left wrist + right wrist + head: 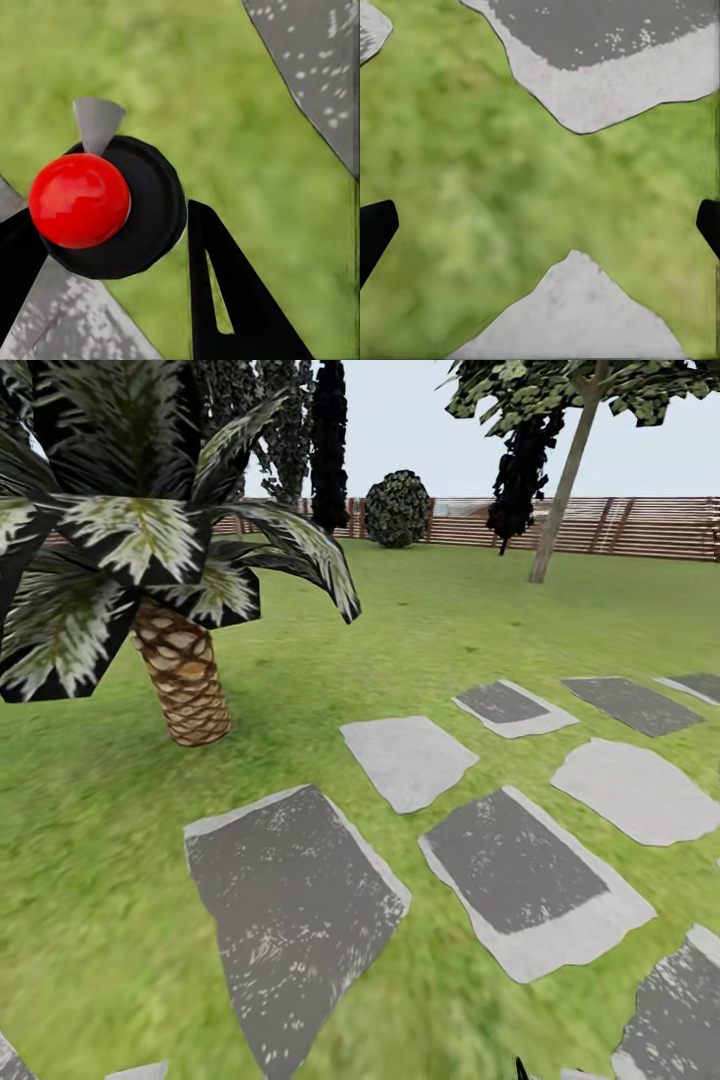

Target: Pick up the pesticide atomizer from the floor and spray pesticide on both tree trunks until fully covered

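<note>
In the left wrist view the pesticide atomizer shows end-on as a round black body with a red ball and a grey nozzle. My left gripper is shut on it, a black finger pressed on either side, above grass. My right gripper is open, its dark fingertips wide apart over grass and nothing between them. In the head view one tree with a pale, bare, leaning trunk stands far off at the back right of the garden lawn, near the fence. No pesticide specks are visible.
A low palm-like plant with broad striped leaves stands close on the left. Grey stepping stones lie across the grass ahead and to the right. Black conifers, a round shrub and the slatted fence line the back.
</note>
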Motion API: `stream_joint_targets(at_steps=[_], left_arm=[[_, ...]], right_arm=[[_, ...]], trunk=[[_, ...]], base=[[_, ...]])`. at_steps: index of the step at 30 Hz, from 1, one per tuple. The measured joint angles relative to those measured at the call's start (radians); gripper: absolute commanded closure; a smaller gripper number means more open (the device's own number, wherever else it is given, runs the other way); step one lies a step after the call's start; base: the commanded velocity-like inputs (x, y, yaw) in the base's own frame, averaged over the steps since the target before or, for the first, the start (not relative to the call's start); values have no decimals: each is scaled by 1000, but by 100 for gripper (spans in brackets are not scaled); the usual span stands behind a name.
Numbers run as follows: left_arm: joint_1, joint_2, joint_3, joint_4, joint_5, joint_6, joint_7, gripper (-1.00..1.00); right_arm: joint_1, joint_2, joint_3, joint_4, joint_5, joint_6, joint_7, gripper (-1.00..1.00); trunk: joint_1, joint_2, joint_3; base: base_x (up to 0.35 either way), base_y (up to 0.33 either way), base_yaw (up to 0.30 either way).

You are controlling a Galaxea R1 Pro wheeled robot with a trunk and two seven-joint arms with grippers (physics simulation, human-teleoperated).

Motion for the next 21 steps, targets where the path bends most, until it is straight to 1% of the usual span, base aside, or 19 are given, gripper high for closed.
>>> stream_joint_targets(at_steps=[13, 21], left_arm=[[0, 0, 0, 5, -1, 3, 0, 100], [0, 0, 0, 5, -1, 3, 0, 100]], right_arm=[[0, 0, 0, 0, 0, 0, -1, -100], [0, 0, 0, 0, 0, 0, -1, -100]], trunk=[[0, 0, 0], [0, 0, 0]], base=[[286, -115, -300], [333, -12, -300]])
